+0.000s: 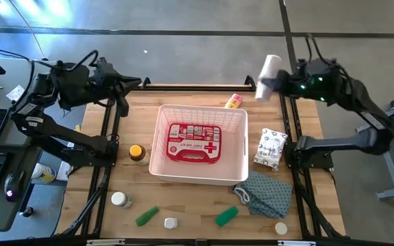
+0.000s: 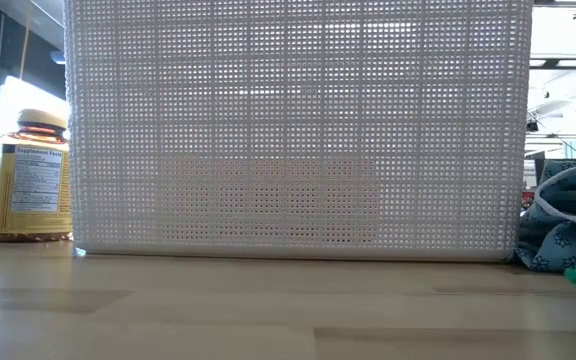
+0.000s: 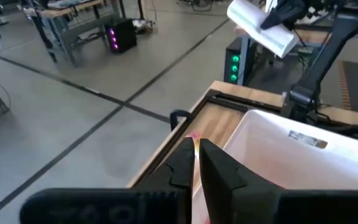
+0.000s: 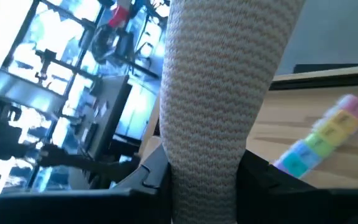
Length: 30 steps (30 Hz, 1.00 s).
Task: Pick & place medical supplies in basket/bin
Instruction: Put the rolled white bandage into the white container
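A large white basket (image 1: 198,147) with lattice-mesh sides sits near the middle of your wooden table (image 1: 190,205). Inside it, flat on the floor of the basket, lies a red first-aid case (image 1: 194,142) with a white label and cross.

Your right gripper (image 1: 273,80) is raised above the far right corner of the table, beyond the basket. Its fingers are closed on a white gauze roll (image 1: 268,70); in the right wrist view the roll's woven surface (image 4: 219,99) stands upright between the two dark fingers, pinched from both sides. Just beyond it on the table lies a rainbow pill organiser (image 1: 233,101), close to the basket's far rim.

Your left gripper (image 3: 196,155) waits over the far left of the table, its fingers pressed nearly together with nothing between them.

Other supplies remain outside the basket. An amber bottle (image 1: 137,153) with a yellow cap stands just beside the basket's left wall. Along the near edge you have a white-capped bottle (image 1: 120,199), a green roll (image 1: 146,216), a small white cap-like item (image 1: 171,223), a second green roll (image 1: 226,216), and a small round white item (image 1: 280,228). To the right of the basket lie a white patterned packet (image 1: 271,148) and a blue-grey patterned cloth (image 1: 265,193).
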Available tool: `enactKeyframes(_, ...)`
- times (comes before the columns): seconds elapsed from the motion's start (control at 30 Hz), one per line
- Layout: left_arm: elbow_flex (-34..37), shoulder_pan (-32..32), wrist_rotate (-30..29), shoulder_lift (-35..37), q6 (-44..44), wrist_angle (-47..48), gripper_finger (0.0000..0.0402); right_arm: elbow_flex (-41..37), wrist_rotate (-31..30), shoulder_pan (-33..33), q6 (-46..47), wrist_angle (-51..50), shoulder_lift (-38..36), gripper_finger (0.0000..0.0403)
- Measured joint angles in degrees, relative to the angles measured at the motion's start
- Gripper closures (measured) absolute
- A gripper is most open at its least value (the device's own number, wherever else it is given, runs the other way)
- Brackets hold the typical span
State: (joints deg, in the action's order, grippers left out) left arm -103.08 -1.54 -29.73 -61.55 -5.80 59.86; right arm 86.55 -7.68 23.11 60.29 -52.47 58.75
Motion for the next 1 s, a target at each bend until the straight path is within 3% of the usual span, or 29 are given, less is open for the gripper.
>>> enactKeyframes(0.1, -0.8, 0.0, 0.0, 0.3, 0.1, 0.0, 0.0339, 5.9, 0.3, -3.8, 0.2, -2.3, 7.2, 0.0298)
enactKeyframes(0.3, -1.0, 0.0, 0.6, 1.5, 0.2, 0.5, 0.0339, 14.0, 7.5, -10.1, 4.2, -7.2, 21.0, 0.0289)
enactKeyframes(0.43, -1.0, 0.0, 0.6, 2.0, 3.7, 1.2, 0.0339, 19.1, 7.9, -13.6, 9.2, -12.3, 27.8, 0.0287)
enactKeyframes(0.67, -1.0, 0.0, 0.9, 3.3, 8.2, 1.2, 0.0339, 24.9, 9.1, -20.1, 18.5, -24.0, 36.0, 0.0287)
enactKeyframes(0.83, -1.0, 0.0, 5.6, 3.4, 9.2, 1.1, 0.0339, 24.9, 9.6, -23.2, 23.4, -31.6, 39.9, 0.0286)
enactKeyframes(1.0, -0.6, 0.0, 9.8, 3.2, 10.9, 1.2, 0.0339, 24.9, 9.1, -24.0, 23.7, -32.6, 42.8, 0.0286)
